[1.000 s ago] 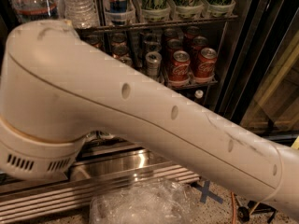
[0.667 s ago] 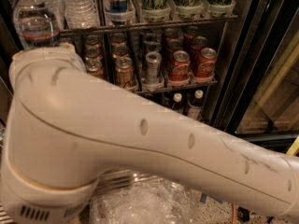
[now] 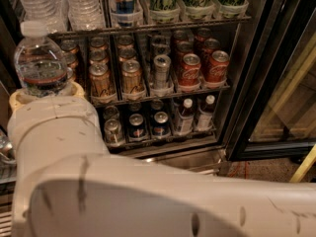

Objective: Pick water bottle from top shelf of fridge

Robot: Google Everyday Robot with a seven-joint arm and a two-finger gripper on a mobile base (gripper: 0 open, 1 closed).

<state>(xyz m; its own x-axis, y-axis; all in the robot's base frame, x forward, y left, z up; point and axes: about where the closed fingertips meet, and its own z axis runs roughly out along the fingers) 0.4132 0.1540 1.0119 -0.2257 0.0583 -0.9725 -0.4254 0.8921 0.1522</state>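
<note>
My gripper (image 3: 44, 92) is at the left, atop the big cream arm that fills the foreground. It is shut on a water bottle (image 3: 41, 63), a clear ribbed one with a white cap, held upright in front of the fridge (image 3: 247, 93). Cream fingers (image 3: 75, 89) hug the bottle's lower part, and its base is hidden. The top shelf (image 3: 148, 26) runs across the upper part of the view. Two more water bottles (image 3: 84, 4) stand on its left end, with tall cans to their right.
The rack below holds gold, silver and red soda cans (image 3: 190, 69). The lowest rack holds dark cans and small white-capped bottles (image 3: 185, 115). The open glass door (image 3: 281, 83) stands at the right. A steel base (image 3: 187, 158) runs under the racks.
The arm has dropped lower in view and its wrist end is still at the left. The held water bottle now shows more fully at the left, in front of the can rack.
</note>
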